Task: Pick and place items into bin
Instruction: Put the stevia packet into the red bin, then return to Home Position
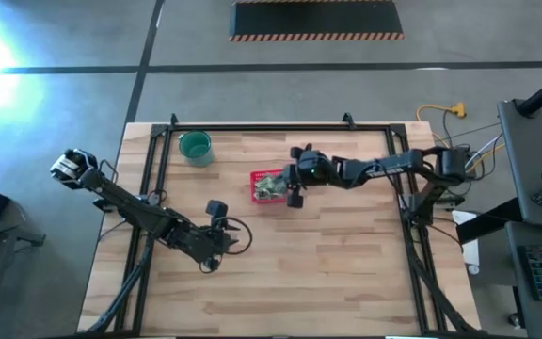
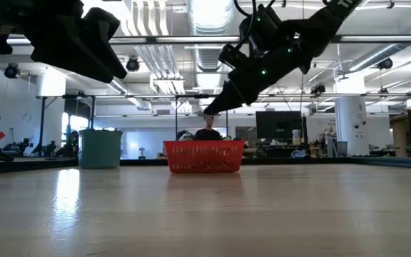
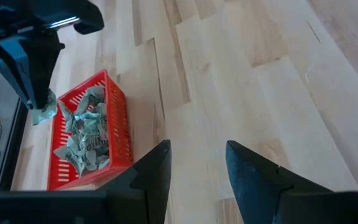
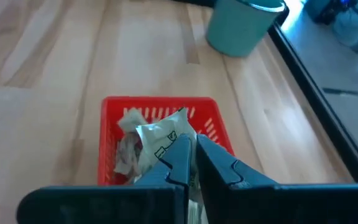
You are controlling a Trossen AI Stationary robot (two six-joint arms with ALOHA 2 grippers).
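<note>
The red basket (image 1: 269,186) stands on the table a little beyond its middle, with several pale green-and-white packets (image 3: 86,134) lying in it. My right gripper (image 4: 191,152) hangs over the basket's right end (image 4: 160,109), shut on one more packet (image 4: 159,142). In the low view its fingers (image 2: 216,103) slant down above the basket (image 2: 203,157). My left gripper (image 3: 197,167) stands open with nothing between its fingers, above bare table to the near left of the basket (image 1: 216,211). My right gripper pinches a crinkled packet between its two fingers, near the packet's upper edge (image 4: 178,134). The fingers slant down from the table's right side. The packet (image 3: 44,113) hangs below the fingertips, clear of the basket and of the packets in it.
A round teal cup (image 1: 196,148) stands at the far left of the table, left of the basket. Black frame rails (image 1: 271,129) run along the table's far edge and sides. Bare wood (image 1: 327,264) lies across the near half. A person (image 2: 207,128) is seen beyond the table.
</note>
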